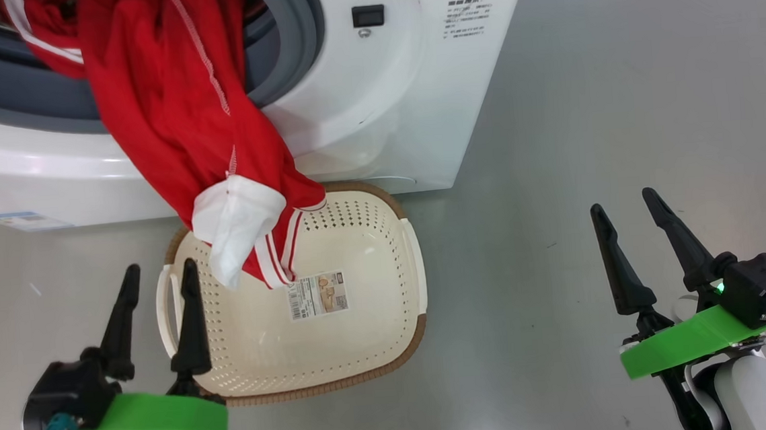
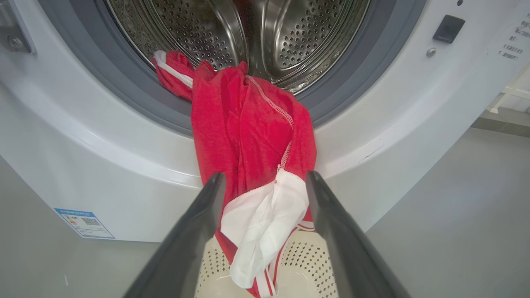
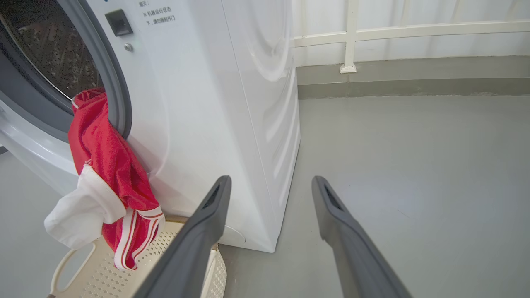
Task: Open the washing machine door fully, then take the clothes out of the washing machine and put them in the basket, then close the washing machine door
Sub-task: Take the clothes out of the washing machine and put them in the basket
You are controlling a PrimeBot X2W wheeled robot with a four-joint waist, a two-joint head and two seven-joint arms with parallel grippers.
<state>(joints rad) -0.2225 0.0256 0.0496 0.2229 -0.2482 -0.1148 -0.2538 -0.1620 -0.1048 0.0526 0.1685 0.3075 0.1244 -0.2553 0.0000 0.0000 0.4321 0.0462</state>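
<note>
The white washing machine [image 1: 382, 107] stands with its round mouth uncovered; the washing machine door is out of view. Red clothes [image 1: 173, 108] with white trim hang out of the steel drum [image 2: 290, 33], over the grey gasket and down the front. Their white cuff dangles just above the cream basket [image 1: 364, 338] on the floor below. My left gripper [image 1: 161, 267] is open at the basket's left handle, apart from the fabric. In the left wrist view the clothes [image 2: 248, 124] hang beyond my open left gripper [image 2: 265, 176]. My right gripper [image 1: 622, 199] is open over bare floor, far right of the basket.
A metal hinge [image 2: 12, 33] shows at the left of the machine's mouth. A blue label sticker [image 1: 16, 220] sits low on the machine front. Grey floor [image 1: 617, 91] spreads to the right of the machine. A white railing [image 3: 352, 37] runs along the wall behind.
</note>
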